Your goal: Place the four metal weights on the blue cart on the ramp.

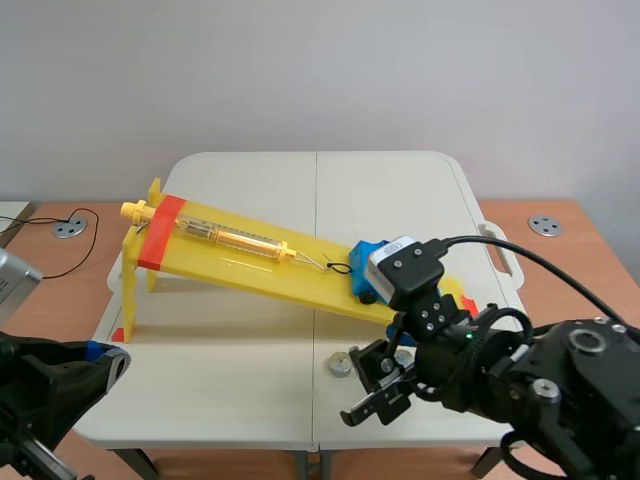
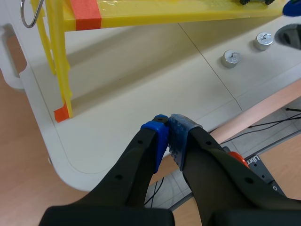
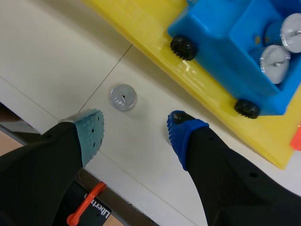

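The blue cart point(image 1: 370, 259) sits low on the yellow ramp point(image 1: 250, 262), partly hidden behind my right arm. From the right wrist view the cart point(image 3: 225, 42) holds two metal weights point(image 3: 275, 62). A third weight point(image 3: 123, 97) lies flat on the white table, just ahead of my right gripper point(image 3: 136, 134), which is open above it. In the scene view this weight point(image 1: 340, 365) lies left of the right gripper point(image 1: 375, 388). The left wrist view shows two weights point(image 2: 231, 58) on the table below the ramp. My left gripper point(image 2: 168, 129) is shut on nothing near the table's front left corner.
A yellow-orange spring scale point(image 1: 235, 239) lies along the ramp, hooked to the cart by a wire. The ramp's raised end stands on thin yellow legs point(image 2: 61, 70) with red tape. The table's front edge point(image 3: 56, 122) runs just under the right gripper.
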Motion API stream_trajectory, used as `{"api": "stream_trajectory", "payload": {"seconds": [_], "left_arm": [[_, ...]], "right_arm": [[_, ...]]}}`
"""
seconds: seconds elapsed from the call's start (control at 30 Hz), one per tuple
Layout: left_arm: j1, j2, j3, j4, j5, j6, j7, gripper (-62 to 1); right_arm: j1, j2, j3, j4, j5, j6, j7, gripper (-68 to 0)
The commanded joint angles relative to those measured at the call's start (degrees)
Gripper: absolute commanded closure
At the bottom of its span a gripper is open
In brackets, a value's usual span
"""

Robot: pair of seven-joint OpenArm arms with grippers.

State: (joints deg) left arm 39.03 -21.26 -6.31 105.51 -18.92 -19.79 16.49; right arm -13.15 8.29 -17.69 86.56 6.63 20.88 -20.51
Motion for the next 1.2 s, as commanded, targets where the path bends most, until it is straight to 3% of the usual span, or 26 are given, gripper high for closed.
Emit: {"api": "stream_trajectory", "payload": {"seconds": [0.0, 0.47, 0.8, 1.17], "left_arm": [[-1.1, 0.4, -0.8, 4.7, -2.5, -2.1, -4.4, -2.7], [-1.1, 0.4, -0.8, 4.7, -2.5, -2.1, -4.4, -2.7], [-1.1, 0.4, -0.8, 4.7, -2.5, -2.1, -4.4, -2.7], [-1.1, 0.4, -0.8, 4.7, -2.5, -2.1, -4.4, -2.7]], "right_arm": [[4.9, -1.0, 0.7, 2.3, 1.6, -1.9, 8.9, -30.9], [11.1, -4.9, -5.4, -9.1, -4.4, -5.3, 13.0, -30.7], [12.6, -6.1, -6.5, -13.6, -4.9, -6.3, 15.9, -30.2], [14.0, -6.1, -6.5, -16.0, -5.0, -6.4, 17.1, -20.8]]}}
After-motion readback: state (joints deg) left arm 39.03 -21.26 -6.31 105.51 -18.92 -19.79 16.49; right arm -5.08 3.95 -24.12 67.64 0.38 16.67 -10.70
